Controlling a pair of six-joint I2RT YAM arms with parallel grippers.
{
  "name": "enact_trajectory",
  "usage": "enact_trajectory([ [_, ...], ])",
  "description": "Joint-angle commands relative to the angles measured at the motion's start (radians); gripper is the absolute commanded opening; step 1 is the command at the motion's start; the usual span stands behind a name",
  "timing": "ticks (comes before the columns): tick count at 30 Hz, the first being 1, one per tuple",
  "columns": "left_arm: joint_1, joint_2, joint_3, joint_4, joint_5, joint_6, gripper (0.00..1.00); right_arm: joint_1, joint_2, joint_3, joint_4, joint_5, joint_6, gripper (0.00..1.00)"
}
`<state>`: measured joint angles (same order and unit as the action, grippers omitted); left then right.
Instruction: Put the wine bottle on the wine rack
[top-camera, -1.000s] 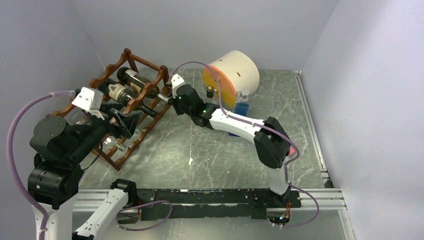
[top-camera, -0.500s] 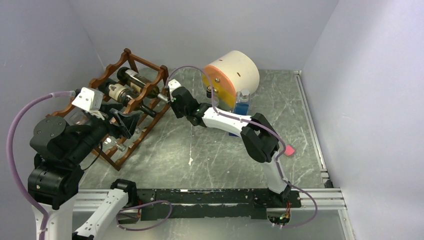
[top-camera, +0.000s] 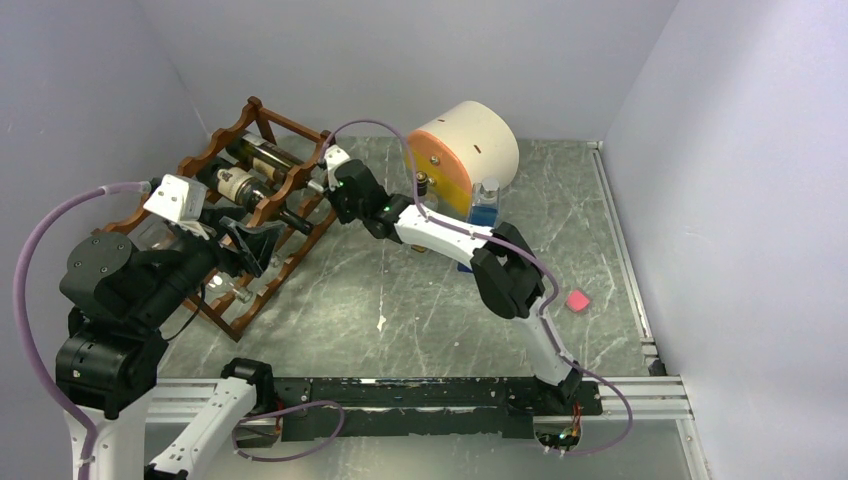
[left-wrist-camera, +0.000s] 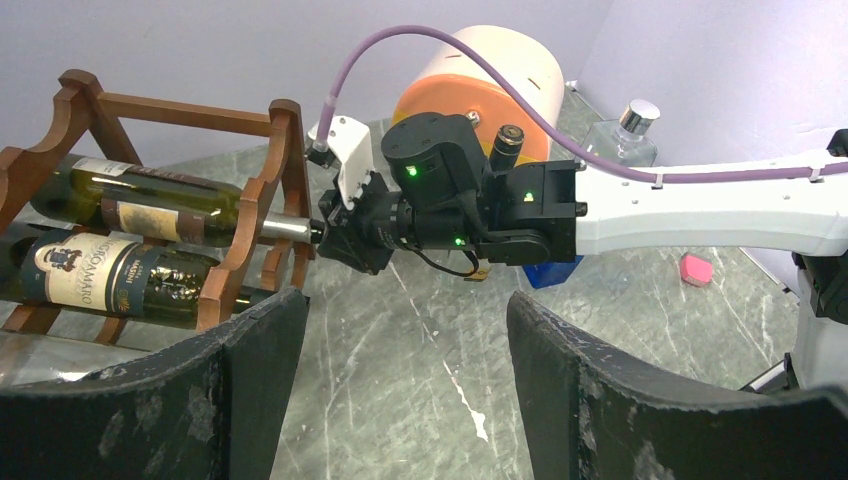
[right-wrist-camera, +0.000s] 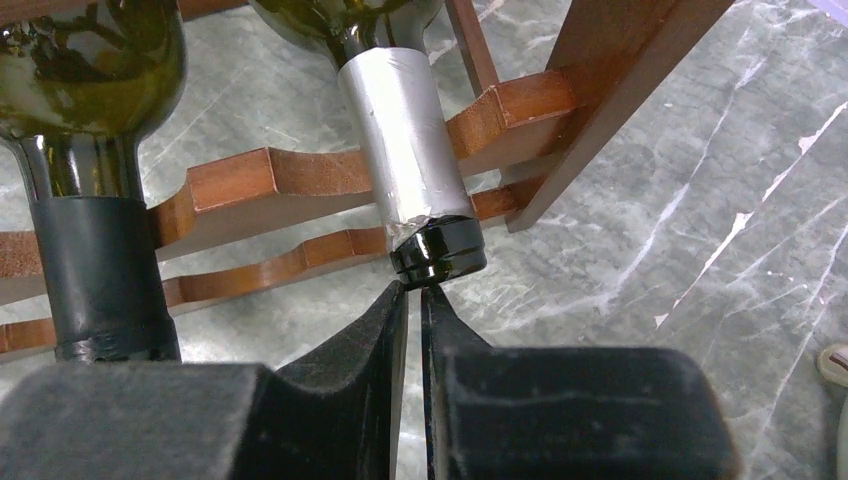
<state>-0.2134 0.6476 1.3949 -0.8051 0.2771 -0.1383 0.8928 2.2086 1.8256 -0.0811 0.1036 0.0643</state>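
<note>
The reddish-brown wine rack (top-camera: 262, 118) stands at the far left, with two dark bottles and clear glass ones lying in it. The upper wine bottle (top-camera: 268, 160) has a silver foil neck (right-wrist-camera: 405, 150) that sticks out past the front rail (right-wrist-camera: 260, 180). My right gripper (top-camera: 322, 192) is shut and empty, its tips (right-wrist-camera: 414, 292) touching the bottle's mouth end-on. It also shows in the left wrist view (left-wrist-camera: 325, 232). A second bottle (left-wrist-camera: 100, 280) with a black neck lies beside it. My left gripper (left-wrist-camera: 405, 330) is open and empty, hanging in front of the rack.
A beige drum with an orange face (top-camera: 465, 150) lies behind the right arm. A small dark bottle (top-camera: 421, 183) and a blue-filled glass bottle (top-camera: 485, 205) stand by it. A pink object (top-camera: 577, 300) lies on the table to the right.
My right arm has reached left toward the rack, and the upper bottle has slid deeper into it. The left arm has not moved.
</note>
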Motion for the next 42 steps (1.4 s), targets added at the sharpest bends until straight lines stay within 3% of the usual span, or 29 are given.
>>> enact_trajectory([
  [1,-0.006,-0.008,0.006,0.006,-0.007,-0.006,0.77,-0.006,0.022,0.042,-0.002,-0.015,-0.017,0.13],
  [4,-0.005,-0.014,0.003,0.005,-0.011,-0.006,0.77,-0.007,-0.015,-0.009,0.009,-0.011,-0.009,0.16],
  [10,-0.006,-0.018,0.003,0.013,-0.006,-0.006,0.78,-0.007,-0.163,-0.112,0.006,-0.05,0.023,0.33],
  [19,-0.006,-0.047,-0.041,0.032,0.002,-0.009,0.78,-0.008,-0.409,-0.183,-0.088,-0.087,0.087,0.44],
  [24,-0.006,-0.075,-0.078,0.044,0.014,-0.015,0.78,-0.008,-0.52,-0.194,-0.238,0.024,0.117,0.49],
  [31,-0.006,-0.122,-0.146,0.072,0.043,-0.031,0.78,-0.01,-0.679,-0.305,-0.28,0.332,0.134,0.56],
  [36,-0.006,-0.142,-0.189,0.09,0.074,-0.05,0.78,-0.015,-0.706,-0.337,-0.305,0.485,0.142,0.62],
  [42,-0.006,-0.155,-0.237,0.122,0.094,-0.07,0.78,-0.043,-0.665,-0.328,-0.328,0.506,0.147,0.68],
])
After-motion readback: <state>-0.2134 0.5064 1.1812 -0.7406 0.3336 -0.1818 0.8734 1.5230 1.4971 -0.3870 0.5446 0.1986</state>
